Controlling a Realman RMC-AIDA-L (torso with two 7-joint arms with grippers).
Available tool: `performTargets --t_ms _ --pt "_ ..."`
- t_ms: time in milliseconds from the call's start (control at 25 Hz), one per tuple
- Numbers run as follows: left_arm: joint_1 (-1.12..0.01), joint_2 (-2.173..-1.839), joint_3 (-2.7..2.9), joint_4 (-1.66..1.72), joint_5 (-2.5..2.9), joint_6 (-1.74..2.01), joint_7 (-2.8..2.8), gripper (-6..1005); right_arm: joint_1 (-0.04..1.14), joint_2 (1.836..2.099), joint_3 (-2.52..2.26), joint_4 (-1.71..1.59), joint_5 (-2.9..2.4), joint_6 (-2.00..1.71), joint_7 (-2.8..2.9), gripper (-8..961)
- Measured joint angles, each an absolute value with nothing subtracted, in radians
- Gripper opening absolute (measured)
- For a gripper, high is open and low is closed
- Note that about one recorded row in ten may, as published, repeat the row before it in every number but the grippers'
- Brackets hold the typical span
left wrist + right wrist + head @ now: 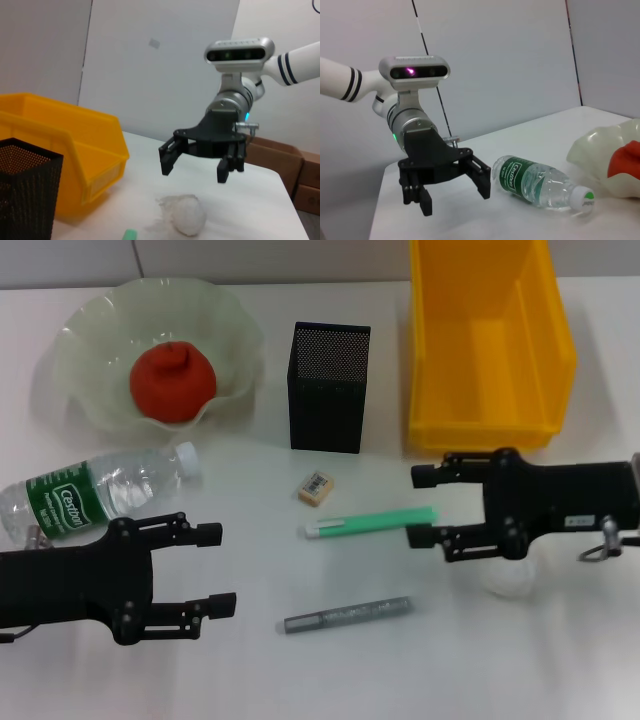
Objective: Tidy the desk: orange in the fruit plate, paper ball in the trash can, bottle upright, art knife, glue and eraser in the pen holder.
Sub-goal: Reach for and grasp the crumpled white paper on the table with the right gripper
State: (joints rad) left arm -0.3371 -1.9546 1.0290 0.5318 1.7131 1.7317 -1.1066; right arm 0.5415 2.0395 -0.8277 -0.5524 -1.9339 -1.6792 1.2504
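The orange (172, 383) sits inside the fruit plate (80, 340) at the far left of the worktop (400, 660). The bottle (95, 490) lies on its side in front of the plate, white cap pointing toward the middle. The pen holder (328, 387) stands upright beside the plate, and the yellow trash can (485, 340) stands to its right. The eraser (316, 488) lies flat just in front of the pen holder. Nearer still lie a green pen-shaped item (370, 522) and, closer to the robot, a grey stick-shaped item (348, 614). The paper ball (187, 214) rests on the worktop below the right hand; from the head camera it is mostly covered by that hand.

The right hand (422, 506) reaches in horizontally from the right, hovering over the paper ball with its fingers spread apart and holding nothing. The left hand (215, 570) reaches in from the left, just in front of the bottle, hovering above the worktop, fingers likewise apart and empty.
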Motion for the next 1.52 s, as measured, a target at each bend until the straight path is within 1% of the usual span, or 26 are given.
performTargets --t_ms 120,240,400,600,640,680,840,1000,1040,1080,1240,1520 --pt "-0.340 -1.955 1.030 0.532 1.713 1.737 -1.111 794 0.543 2.026 -0.827 -0.621 -1.960 -1.730 1.347 759" --pt "-0.342 -1.956 1.032 0.532 1.714 1.738 -1.113 794 0.552 2.019 -0.822 -0.782 -2.053 -1.813 1.513 759" --pt "-0.343 -1.960 1.030 0.532 1.714 1.739 -1.114 794 0.577 2.017 -0.822 -0.893 -2.150 -1.859 1.609 759" --pt "-0.344 -1.960 1.025 0.532 1.714 1.740 -1.115 794 0.650 2.015 -0.830 -1.004 -2.320 -1.907 1.711 759" --pt "-0.344 -1.961 1.025 0.532 1.714 1.740 -1.115 794 0.683 2.015 -0.832 -1.027 -2.384 -1.916 1.732 759" --pt "-0.344 -1.961 1.025 0.532 1.714 1.740 -1.115 794 0.683 2.015 -0.832 -1.027 -2.384 -1.916 1.732 758" --pt "-0.341 -1.963 1.022 0.532 1.714 1.738 -1.116 794 0.742 2.026 -0.888 -1.068 -2.509 -1.918 1.765 758" --pt "-0.340 -1.964 1.016 0.532 1.713 1.736 -1.116 794 0.766 2.035 -0.961 -1.076 -2.564 -1.900 1.806 758" --pt "-0.339 -1.964 1.015 0.532 1.712 1.735 -1.116 794 0.772 2.048 -1.001 -1.083 -2.602 -1.883 1.826 758" --pt "-0.338 -1.964 1.015 0.532 1.711 1.735 -1.116 794 0.772 2.048 -1.001 -1.083 -2.602 -1.883 1.826 758" --pt "-0.335 -1.965 1.000 0.532 1.710 1.735 -1.117 794 0.769 2.079 -1.088 -1.098 -2.674 -1.835 1.833 759" --pt "-0.335 -1.967 0.989 0.532 1.711 1.738 -1.117 794 0.757 2.083 -1.133 -1.090 -2.675 -1.792 1.835 746"
